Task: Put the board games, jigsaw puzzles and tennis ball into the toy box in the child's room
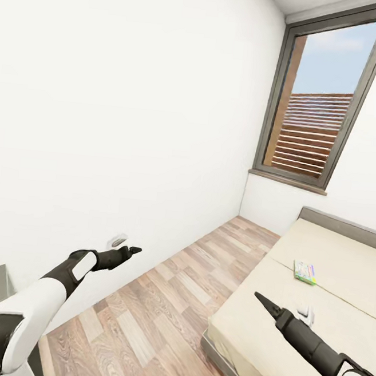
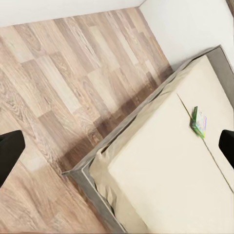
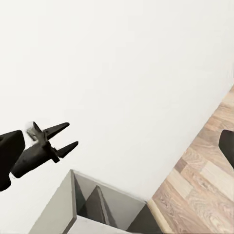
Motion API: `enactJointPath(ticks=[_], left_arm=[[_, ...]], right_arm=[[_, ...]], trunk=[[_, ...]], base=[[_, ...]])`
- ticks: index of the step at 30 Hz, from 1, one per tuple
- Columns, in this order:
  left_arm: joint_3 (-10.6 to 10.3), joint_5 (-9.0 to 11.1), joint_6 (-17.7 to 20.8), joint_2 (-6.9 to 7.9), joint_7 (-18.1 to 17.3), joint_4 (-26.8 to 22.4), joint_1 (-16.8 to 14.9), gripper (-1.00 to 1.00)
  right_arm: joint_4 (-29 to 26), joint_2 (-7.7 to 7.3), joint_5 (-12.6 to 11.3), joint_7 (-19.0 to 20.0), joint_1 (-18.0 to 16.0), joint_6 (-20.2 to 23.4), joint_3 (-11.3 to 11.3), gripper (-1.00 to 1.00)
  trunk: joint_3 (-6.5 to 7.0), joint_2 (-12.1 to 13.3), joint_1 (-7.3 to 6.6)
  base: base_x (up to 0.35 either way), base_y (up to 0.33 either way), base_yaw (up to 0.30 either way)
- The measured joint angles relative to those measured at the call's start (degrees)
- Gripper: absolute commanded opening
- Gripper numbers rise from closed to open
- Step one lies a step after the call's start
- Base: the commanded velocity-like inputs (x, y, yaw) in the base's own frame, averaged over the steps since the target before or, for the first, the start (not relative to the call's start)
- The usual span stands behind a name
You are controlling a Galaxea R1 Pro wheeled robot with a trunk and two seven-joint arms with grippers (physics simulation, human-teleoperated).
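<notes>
While the robot faces the room's corner, the one toy I can spot is a green-edged game box (image 1: 305,272) lying flat on the bed (image 1: 266,328), up toward the headboard (image 1: 345,225) end and right by the seam in the beige mattress. The left wrist view catches the same box (image 2: 198,121) beside that seam, with wood floor (image 2: 63,87) running along the bed's grey frame. Right hand (image 1: 264,303) hangs over the near part of the mattress, well short of the box; I can't tell whether its fingers are apart or together. Left hand (image 1: 131,251) is stretched out over the floor near the white wall (image 1: 134,91), fingers apart and empty, which the right wrist view shows clearly (image 3: 63,139). Dark-framed window (image 1: 326,98) sits behind the bed.
</notes>
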Motion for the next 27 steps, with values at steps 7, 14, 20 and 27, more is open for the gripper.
enactJointPath(ticks=[7,14,20,27], left_arm=[[-0.2,-0.8,-4.6,0.33,0.1,4.4,2.6,1.0],[-0.3,-0.9,-5.0,2.85,-10.4,4.7,4.6,1.0],[-0.4,-1.5,-4.7,3.81,-18.9,4.7,5.2,1.0],[-0.4,-1.7,-4.7,3.92,-19.4,4.8,5.2,1.0]], right_arm=[[0.0,0.54,10.6,18.9,1.3,-5.3,-0.4,1.0],[0.4,0.7,13.2,23.8,1.5,-5.9,-1.4,1.0],[0.6,0.96,13.8,24.3,1.5,-6.0,-3.3,1.0],[0.6,1.11,13.8,24.3,1.5,-6.0,-3.2,1.0]], trunk=[[0.16,0.0,0.0],[0.17,0.0,0.0],[0.17,0.0,0.0],[0.17,0.0,0.0]], base=[[0.0,0.0,-0.046],[0.0,0.0,-0.005],[0.0,0.0,0.0],[0.0,0.0,0.0]])
